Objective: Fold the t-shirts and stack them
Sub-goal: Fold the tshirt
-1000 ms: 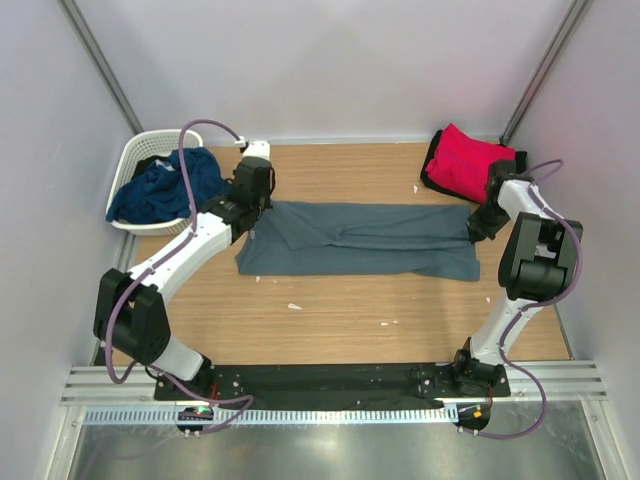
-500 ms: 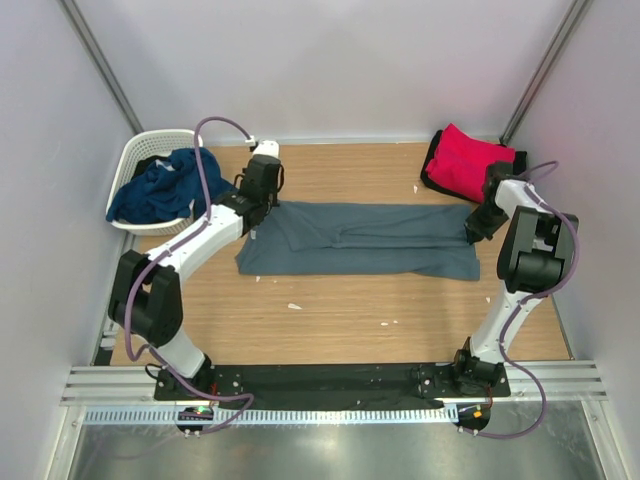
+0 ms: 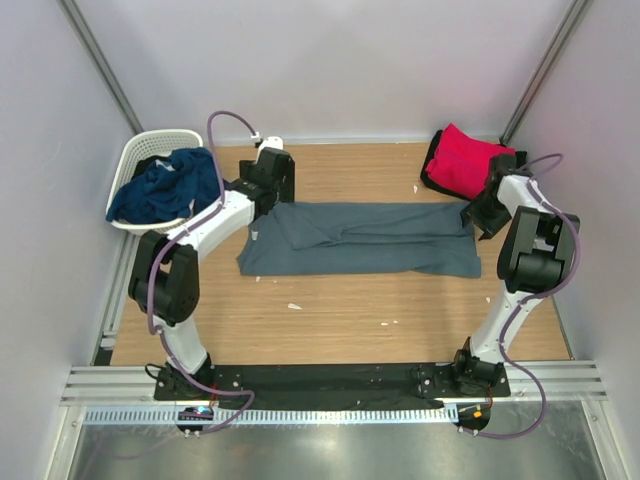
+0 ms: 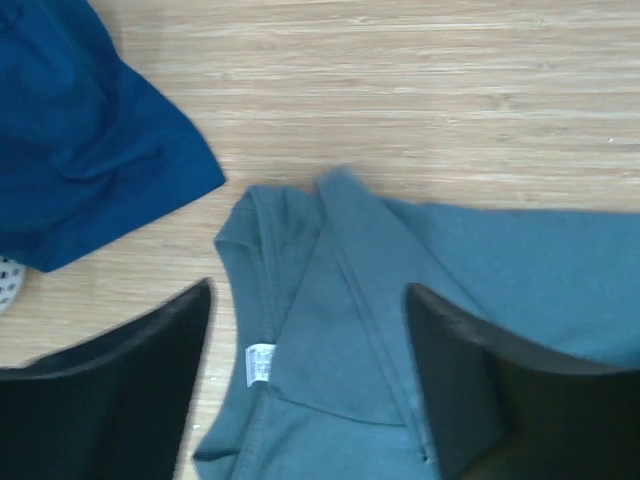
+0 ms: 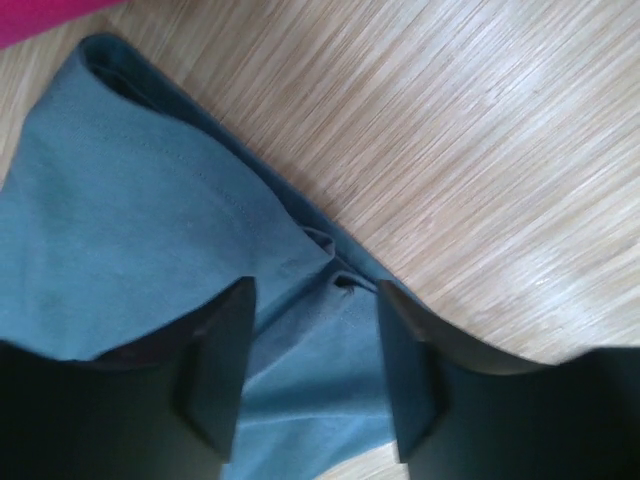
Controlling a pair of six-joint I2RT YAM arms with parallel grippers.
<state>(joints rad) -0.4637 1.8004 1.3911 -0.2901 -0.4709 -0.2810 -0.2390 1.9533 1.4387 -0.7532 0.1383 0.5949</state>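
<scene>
A slate grey-blue t-shirt [image 3: 370, 240] lies folded lengthwise across the middle of the table. My left gripper [image 3: 268, 195] hovers open over its collar end. In the left wrist view the collar and white label [image 4: 262, 362] lie between the spread fingers [image 4: 120, 390], untouched by the left gripper [image 4: 310, 335]. My right gripper [image 3: 478, 215] stands open over the shirt's other end. Bunched grey cloth [image 5: 150, 200] lies under the right gripper [image 5: 315, 345], not pinched. A red t-shirt [image 3: 468, 160] rests on a black one [image 3: 430, 168] at the back right. A navy t-shirt [image 3: 165, 185] spills from the basket.
The white lattice basket [image 3: 140, 152] stands at the back left, its navy shirt [image 4: 80, 130] hanging onto the wood close to my left gripper. Walls and slanted poles close in the back and sides. Small white scraps [image 3: 294, 306] dot the wood in front of the shirt.
Both grippers have gone from shut to open. The left arm has swung toward the back, the right has shifted slightly.
</scene>
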